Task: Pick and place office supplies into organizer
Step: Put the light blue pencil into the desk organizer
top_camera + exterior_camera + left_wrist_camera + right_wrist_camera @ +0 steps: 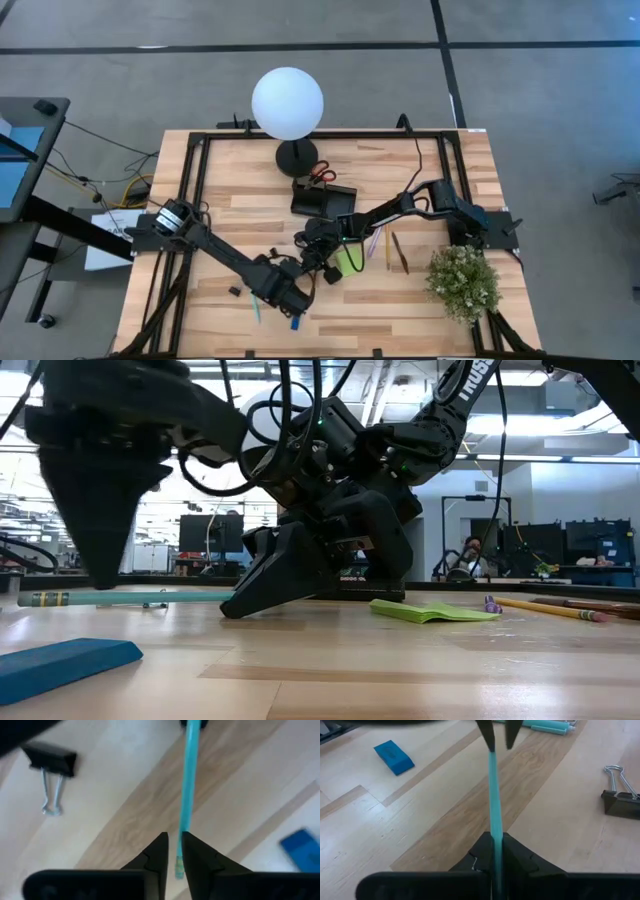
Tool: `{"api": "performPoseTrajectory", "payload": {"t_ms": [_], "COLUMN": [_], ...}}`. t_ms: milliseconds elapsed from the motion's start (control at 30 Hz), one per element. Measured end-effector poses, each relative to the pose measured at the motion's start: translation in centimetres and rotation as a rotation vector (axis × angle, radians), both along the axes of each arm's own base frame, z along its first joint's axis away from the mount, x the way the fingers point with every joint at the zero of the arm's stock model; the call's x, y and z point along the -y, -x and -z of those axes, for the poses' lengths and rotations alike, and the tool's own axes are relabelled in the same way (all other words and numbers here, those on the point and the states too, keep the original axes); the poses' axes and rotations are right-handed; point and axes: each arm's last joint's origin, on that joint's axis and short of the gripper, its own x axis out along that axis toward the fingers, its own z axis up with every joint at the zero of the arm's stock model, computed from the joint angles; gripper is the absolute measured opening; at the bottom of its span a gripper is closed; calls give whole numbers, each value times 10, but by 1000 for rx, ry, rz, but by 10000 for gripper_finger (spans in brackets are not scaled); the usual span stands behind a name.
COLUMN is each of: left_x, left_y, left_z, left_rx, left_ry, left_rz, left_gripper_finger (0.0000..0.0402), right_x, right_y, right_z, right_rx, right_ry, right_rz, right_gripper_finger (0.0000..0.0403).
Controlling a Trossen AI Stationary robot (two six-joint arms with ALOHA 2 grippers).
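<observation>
One light-blue pencil (492,795) lies along the wooden table (560,820), with a gripper at each end. The right gripper (495,842) is angled low over the table, its jaws clamped on the near end of the pencil. The shaft runs straight out ahead of them to the left gripper (174,842). That gripper points steeply down from above, with its fingertips (159,851) a narrow gap apart, straddling the pencil's far tip. A black binder clip (50,760) lies to one side of both sets of jaws. A small blue eraser (394,757) lies to the other side, apart from the pencil.
</observation>
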Motion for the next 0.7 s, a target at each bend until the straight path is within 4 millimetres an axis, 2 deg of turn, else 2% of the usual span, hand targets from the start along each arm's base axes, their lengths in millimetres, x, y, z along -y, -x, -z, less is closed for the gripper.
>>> {"api": "performPoseTrajectory", "payload": {"t_ms": [167, 233, 333, 433, 567, 633, 700], "left_x": [-7, -9, -14, -15, -8, -7, -6], "left_y": [0, 2, 10, 22, 25, 28, 31], "left_z": [-1, -7, -23, -47, -66, -78, -81], "left_rx": [-44, -76, -154, -212, -39, 29, 83], "left_ry": [5, -36, -168, -349, -429, -480, -519], "left_rz": [-17, -43, -82, -130, -103, -94, -101], "left_gripper_finger": [91, 98, 100, 100, 100, 100, 100], "right_x": [0, 0, 0, -2, -10, -16, -23], "right_y": [0, 0, 0, 0, 4, 6, 9], "right_z": [0, 0, -6, -14, -26, -35, -48], "right_rx": [-1, -8, -7, 2, -4, 16, 43], "right_ry": [-1, -8, 5, 51, 72, 121, 212], "right_rz": [1, 9, 34, 84, 107, 140, 191], "right_gripper_finger": [14, 14, 15, 17, 14, 14, 16]}}
